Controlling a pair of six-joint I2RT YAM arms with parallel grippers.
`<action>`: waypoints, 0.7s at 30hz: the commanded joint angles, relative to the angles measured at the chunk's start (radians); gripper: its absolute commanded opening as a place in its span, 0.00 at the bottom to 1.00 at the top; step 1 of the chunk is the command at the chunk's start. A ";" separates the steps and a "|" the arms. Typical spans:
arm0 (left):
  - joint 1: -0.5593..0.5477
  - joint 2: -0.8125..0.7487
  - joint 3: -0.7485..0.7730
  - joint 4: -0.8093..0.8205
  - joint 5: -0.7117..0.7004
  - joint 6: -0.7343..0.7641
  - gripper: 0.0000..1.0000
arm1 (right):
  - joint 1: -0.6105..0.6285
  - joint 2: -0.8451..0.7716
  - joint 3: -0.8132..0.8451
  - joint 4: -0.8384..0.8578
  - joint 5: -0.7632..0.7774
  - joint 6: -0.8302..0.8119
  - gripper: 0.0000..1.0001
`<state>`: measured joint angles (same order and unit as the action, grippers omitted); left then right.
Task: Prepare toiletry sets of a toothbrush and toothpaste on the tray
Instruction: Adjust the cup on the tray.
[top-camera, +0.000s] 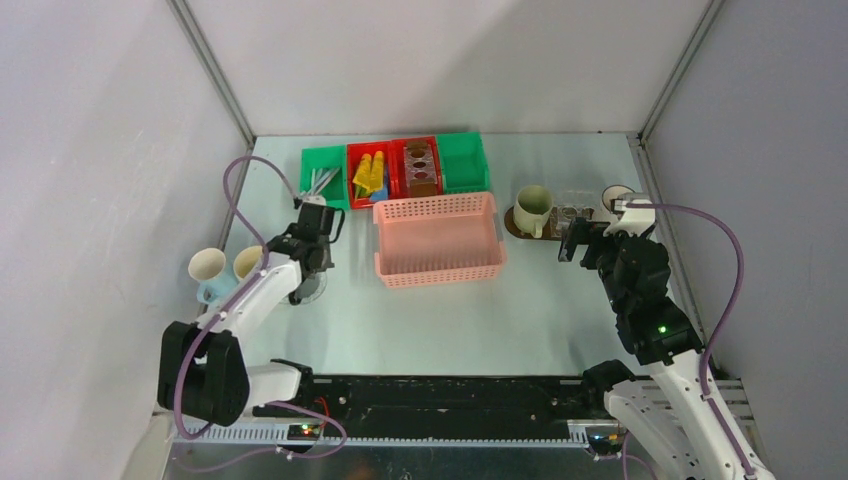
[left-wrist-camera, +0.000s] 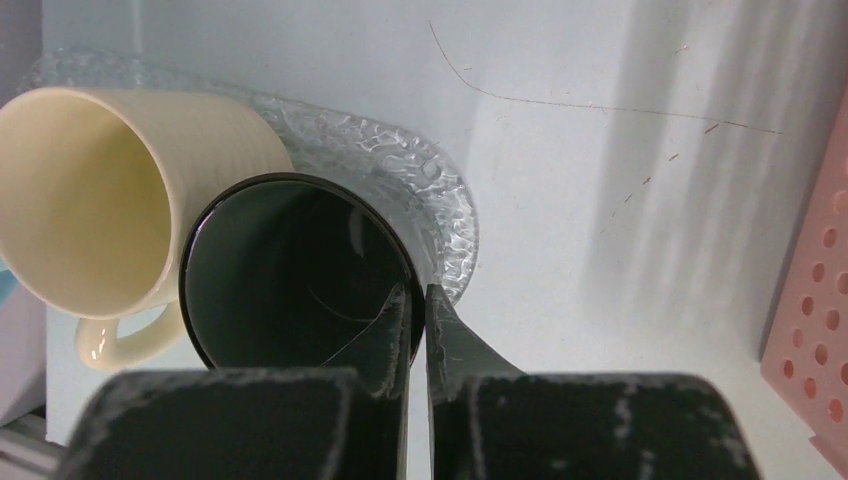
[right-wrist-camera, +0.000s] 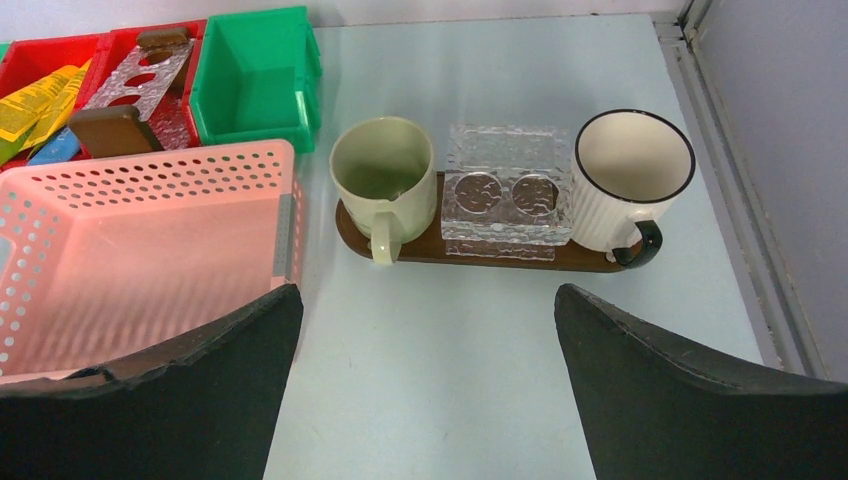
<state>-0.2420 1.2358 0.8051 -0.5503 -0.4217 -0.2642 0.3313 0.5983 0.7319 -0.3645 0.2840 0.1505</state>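
My left gripper is shut on the rim of a dark mug, one finger inside and one outside. The mug stands on a clear patterned disc beside a cream mug. In the top view the left gripper hides the dark mug. The dark brown tray holds a pale green mug, a clear glass block and a white black-rimmed mug. My right gripper is open and empty, just short of the tray. Yellow tubes lie in a red bin. Thin brushes lie in a green bin.
A pink lattice basket stands mid-table between the arms. Green and red bins line the back. Two pale mugs stand at the left wall. The tray sits close to the right wall.
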 joint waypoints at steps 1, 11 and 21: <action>-0.030 0.042 0.046 -0.027 -0.061 -0.016 0.06 | -0.003 -0.004 0.021 0.024 -0.010 0.010 0.99; -0.043 0.033 0.064 -0.022 -0.044 -0.038 0.18 | -0.005 -0.006 0.021 0.022 -0.009 0.010 0.99; -0.043 -0.010 0.083 -0.050 -0.062 -0.055 0.43 | -0.007 -0.005 0.022 0.030 -0.015 0.006 0.99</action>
<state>-0.2794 1.2732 0.8349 -0.5922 -0.4690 -0.2916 0.3294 0.5980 0.7319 -0.3645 0.2810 0.1501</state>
